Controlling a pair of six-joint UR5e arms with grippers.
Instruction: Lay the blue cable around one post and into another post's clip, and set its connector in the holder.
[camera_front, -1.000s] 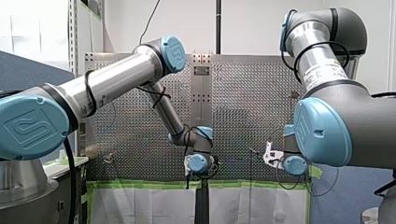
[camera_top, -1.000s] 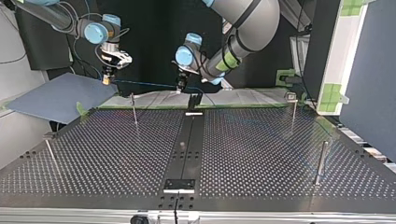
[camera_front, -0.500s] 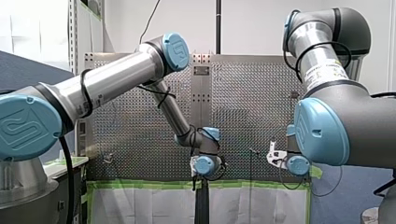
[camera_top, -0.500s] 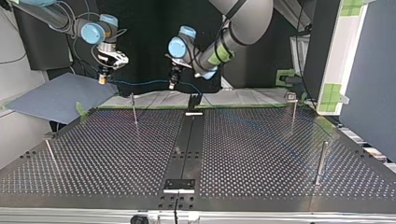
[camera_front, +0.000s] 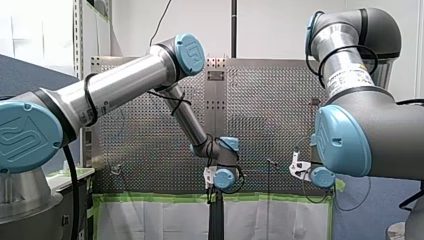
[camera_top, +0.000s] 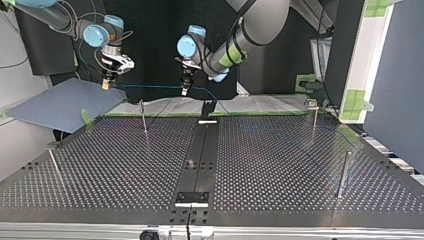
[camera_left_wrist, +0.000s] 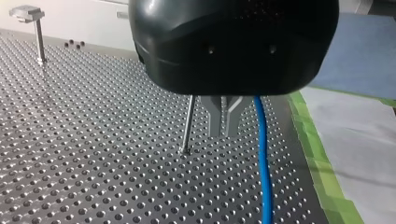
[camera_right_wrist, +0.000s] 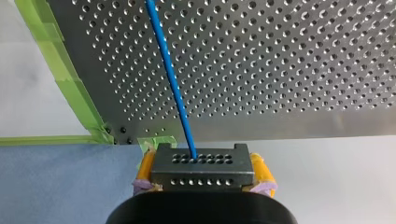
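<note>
Connector (camera_right_wrist: 201, 167) was pinched between the yellow pads (camera_right_wrist: 262, 169) of my right gripper (camera_top: 106, 84). The cable (camera_right_wrist: 170, 77) left it straight ahead, out over the table (camera_right_wrist: 299, 70). Metal fingers (camera_left_wrist: 214, 114) of my left gripper (camera_top: 184, 90) were seen pressed together. The cable ran down just beside them, any nip higher up hidden by the gripper body. The span between the grippers was kept taut and off the table, judged so it could be swung round the thin post (camera_left_wrist: 187, 123) just beside the left fingers. No post was wrapped yet.
</note>
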